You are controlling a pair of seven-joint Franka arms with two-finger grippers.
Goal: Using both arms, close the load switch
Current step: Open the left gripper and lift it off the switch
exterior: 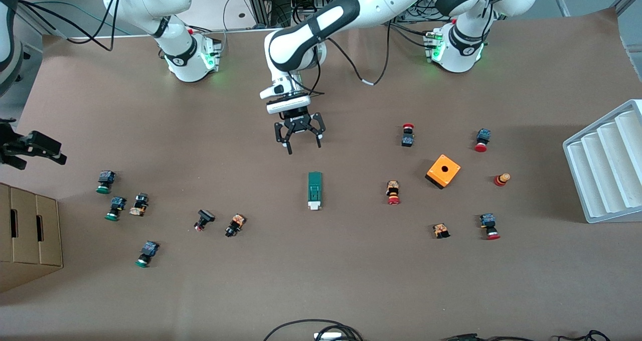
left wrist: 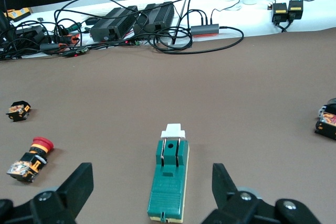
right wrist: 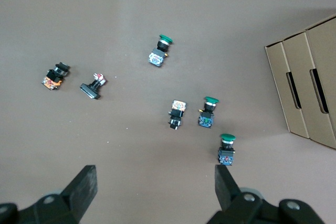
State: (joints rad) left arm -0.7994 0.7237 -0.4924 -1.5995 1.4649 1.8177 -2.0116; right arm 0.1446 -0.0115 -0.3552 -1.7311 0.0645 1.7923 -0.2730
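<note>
You see the load switch (exterior: 314, 190) lying flat at the frame's centre, the left gripper (exterior: 298, 139) spread apart just above it, and the right gripper (exterior: 30, 148), fingers apart, waiting at the frame's left edge.

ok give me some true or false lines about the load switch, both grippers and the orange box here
1. The load switch lies flat on the table, touched by nothing. True.
2. The left gripper is shut on the switch. False: it is open and empty, above the table just short of the switch.
3. The right gripper is open over the green-capped push buttons. True.
4. The orange box sits on top of the switch. False: it stands apart, toward the left arm's end.
</note>
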